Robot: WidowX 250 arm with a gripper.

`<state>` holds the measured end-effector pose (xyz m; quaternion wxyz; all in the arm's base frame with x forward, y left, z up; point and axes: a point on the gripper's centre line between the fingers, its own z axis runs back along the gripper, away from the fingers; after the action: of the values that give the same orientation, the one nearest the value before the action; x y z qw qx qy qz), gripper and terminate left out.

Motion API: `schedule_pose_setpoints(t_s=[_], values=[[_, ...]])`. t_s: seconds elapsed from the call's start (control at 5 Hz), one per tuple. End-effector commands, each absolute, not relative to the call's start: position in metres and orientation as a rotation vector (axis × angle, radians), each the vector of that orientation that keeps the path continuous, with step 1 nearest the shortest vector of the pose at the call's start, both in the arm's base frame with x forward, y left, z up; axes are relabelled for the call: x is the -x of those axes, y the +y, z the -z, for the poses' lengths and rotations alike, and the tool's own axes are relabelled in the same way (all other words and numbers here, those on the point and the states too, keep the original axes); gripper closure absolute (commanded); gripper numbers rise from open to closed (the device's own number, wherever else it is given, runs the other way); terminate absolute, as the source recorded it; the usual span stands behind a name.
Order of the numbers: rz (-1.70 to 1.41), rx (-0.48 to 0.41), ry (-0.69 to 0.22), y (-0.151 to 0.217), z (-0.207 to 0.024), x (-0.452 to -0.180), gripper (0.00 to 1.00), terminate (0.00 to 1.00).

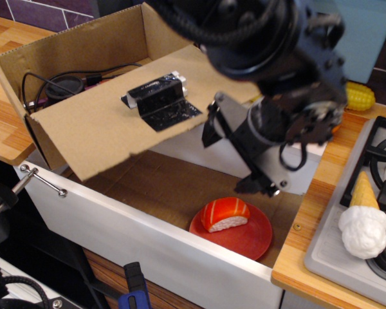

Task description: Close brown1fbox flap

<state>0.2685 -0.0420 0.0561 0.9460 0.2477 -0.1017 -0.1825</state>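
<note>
The brown1fbox [71,48] lies open at the upper left, with black cables [64,84] inside. Its flap [96,138] is raised almost level over the opening. The face turned to me carries a black tape patch [174,114] and a small taped block [156,90]. My gripper [262,185] hangs to the right of the flap and below it, above the brown floor of the recess. Its fingers are wide open and hold nothing. The dark wrist sits close to the flap's right edge; I cannot tell whether it touches. The image is blurred there.
A red plate [260,239] with a salmon sushi piece [224,214] lies under the gripper. A white front panel [116,225] with a metal handle [42,180] runs along the near side. Yellow corn [360,95], an ice cream cone [363,219] and a stove [379,148] are on the right.
</note>
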Motion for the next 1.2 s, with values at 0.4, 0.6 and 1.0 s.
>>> schedule_pose_setpoints(t_s=[0.4, 0.6, 1.0], values=[[0.463, -0.673, -0.236, 0.003, -0.148, -0.275, 0.00, 0.00], [0.498, -0.696, -0.242, 0.030, -0.164, -0.276, 0.00, 0.00], [0.599, -0.605, -0.273, 0.122, -0.166, -0.278, 0.00, 0.00]])
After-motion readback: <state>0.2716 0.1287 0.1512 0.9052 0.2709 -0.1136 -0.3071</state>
